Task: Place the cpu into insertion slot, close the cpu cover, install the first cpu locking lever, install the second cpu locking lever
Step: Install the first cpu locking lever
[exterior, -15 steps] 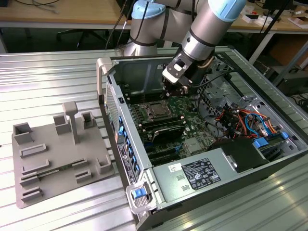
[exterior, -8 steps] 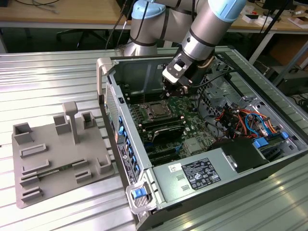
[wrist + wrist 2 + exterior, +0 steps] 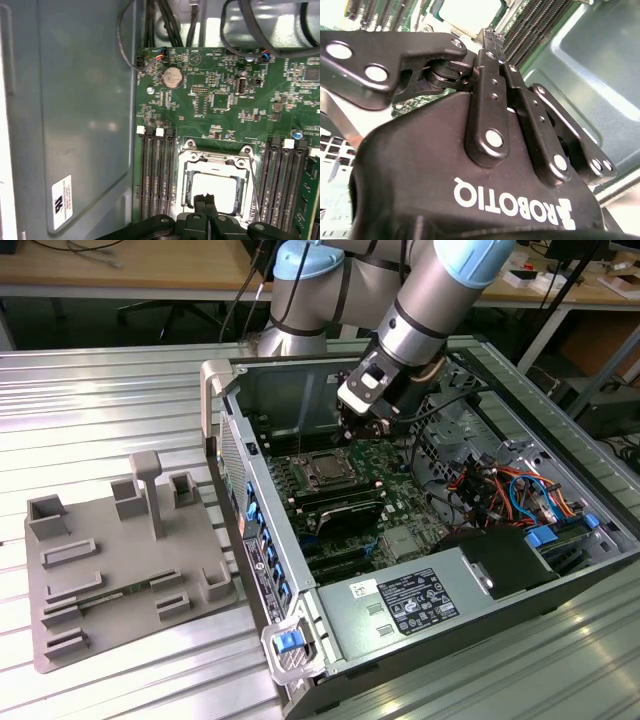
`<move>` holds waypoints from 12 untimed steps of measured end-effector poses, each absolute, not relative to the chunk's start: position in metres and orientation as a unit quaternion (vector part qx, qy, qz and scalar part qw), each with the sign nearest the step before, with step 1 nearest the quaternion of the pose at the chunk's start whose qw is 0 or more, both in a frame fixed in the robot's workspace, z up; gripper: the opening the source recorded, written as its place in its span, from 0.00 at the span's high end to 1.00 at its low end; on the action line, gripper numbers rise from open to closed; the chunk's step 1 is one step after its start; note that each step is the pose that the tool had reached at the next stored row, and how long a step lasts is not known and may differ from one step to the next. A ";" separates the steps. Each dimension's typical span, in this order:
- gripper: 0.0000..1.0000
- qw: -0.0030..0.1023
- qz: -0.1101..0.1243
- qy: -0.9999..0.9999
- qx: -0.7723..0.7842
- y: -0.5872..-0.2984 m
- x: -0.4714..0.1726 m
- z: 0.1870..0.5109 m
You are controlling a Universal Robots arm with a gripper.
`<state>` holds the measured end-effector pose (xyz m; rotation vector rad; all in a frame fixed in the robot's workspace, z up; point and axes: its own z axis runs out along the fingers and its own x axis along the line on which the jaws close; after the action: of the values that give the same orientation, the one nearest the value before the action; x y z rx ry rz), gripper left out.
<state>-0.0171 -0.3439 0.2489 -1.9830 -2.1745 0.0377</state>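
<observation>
Fingers (image 3: 200,204) pressed together at cpu cover (image 3: 215,161) edge.

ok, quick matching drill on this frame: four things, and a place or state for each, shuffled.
Things:
1. cpu
2. gripper
3. coin cell
4. grey fixture plate

Places or states:
A. on the slatted table, at the exterior view's left
B. round and silver, on the green motherboard
C. shut, close above the cpu cover
D. silvery, framed by the cover's window

Pairs: 1-D, 2-C, 3-B, 4-A
</observation>
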 end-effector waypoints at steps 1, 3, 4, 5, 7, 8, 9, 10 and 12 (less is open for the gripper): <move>0.89 0.100 0.012 -0.738 -0.667 -0.344 -0.017 0.249; 0.89 0.101 0.012 -0.746 -0.658 -0.344 -0.017 0.249; 0.89 0.101 0.013 -0.751 -0.652 -0.344 -0.017 0.249; 0.89 0.101 0.014 -0.761 -0.640 -0.344 -0.017 0.249; 0.89 0.100 0.017 -0.778 -0.620 -0.344 -0.017 0.249; 0.89 0.100 0.018 -0.783 -0.614 -0.344 -0.017 0.249; 0.89 0.100 0.018 -0.787 -0.609 -0.344 -0.017 0.249; 0.89 0.100 0.019 -0.793 -0.600 -0.344 -0.017 0.249; 0.89 0.100 0.021 -0.802 -0.588 -0.344 -0.017 0.249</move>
<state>-0.0171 -0.3439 0.2488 -1.7384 -2.3728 0.0620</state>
